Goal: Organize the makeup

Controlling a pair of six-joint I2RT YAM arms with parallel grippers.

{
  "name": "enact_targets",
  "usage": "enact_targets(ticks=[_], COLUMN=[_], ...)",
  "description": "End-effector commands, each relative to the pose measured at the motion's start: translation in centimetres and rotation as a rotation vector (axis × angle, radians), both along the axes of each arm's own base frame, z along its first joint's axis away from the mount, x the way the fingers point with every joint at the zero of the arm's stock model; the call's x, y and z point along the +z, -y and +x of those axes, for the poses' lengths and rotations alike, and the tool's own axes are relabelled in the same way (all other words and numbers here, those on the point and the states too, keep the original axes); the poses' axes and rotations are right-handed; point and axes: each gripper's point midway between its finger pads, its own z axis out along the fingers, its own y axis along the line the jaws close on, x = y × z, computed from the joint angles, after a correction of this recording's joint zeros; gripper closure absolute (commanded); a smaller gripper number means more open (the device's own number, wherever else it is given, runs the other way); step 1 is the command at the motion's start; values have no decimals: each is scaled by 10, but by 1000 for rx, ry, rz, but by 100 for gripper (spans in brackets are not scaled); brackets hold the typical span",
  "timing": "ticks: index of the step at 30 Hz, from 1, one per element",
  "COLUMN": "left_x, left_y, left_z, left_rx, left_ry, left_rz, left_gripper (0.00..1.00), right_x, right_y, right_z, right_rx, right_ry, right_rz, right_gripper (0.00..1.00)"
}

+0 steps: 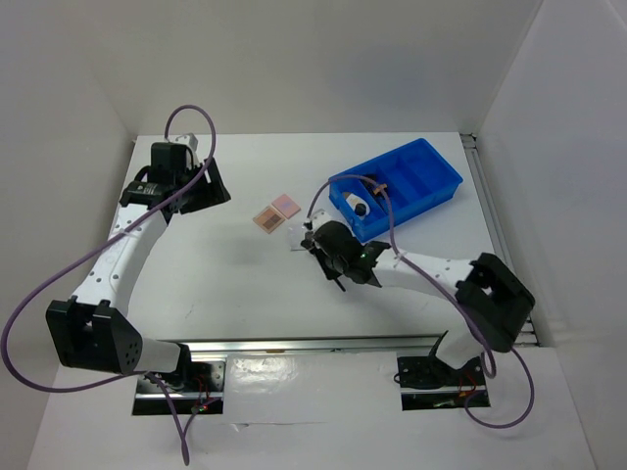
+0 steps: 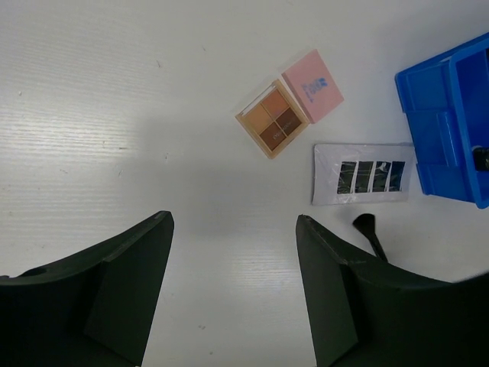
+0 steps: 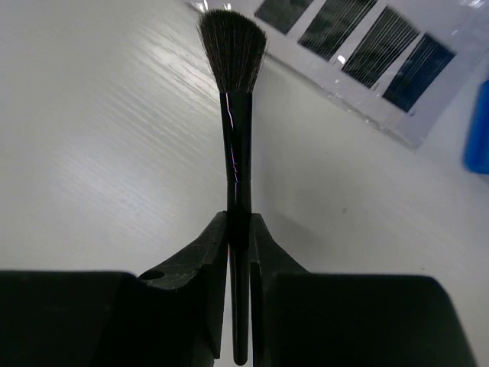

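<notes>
One black brush is pinched by its handle in the right pincer, down at the surface's middle beside the grey palette; left pincer hangs spread; next, I'd guess, lift and carry it to the blue bin at the far right corner

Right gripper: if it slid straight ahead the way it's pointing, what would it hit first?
Probably the grey strip palette: the black brush pinched in the right gripper aims its bristles at its near edge, though height is unclear.
</notes>
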Motion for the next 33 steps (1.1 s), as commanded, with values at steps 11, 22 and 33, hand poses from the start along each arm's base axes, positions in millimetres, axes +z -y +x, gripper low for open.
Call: enact_targets(ticks=[11,22,33], left_x=[28,32,15], left_y=[2,-11,-8], left_z=[9,9,12], left_rx=[-28,5,2], left_ry=[88,102,53], left_rz=[2,64,56], left_gripper=[21,21,21], right_x=[163,132,82], right_y=[83,144,167], right_z=[118,232,241], right_rx=[-278,-371,-392], right_ry=[351,307,221], right_rz=[18,36,3], right_gripper=[99,99,93])
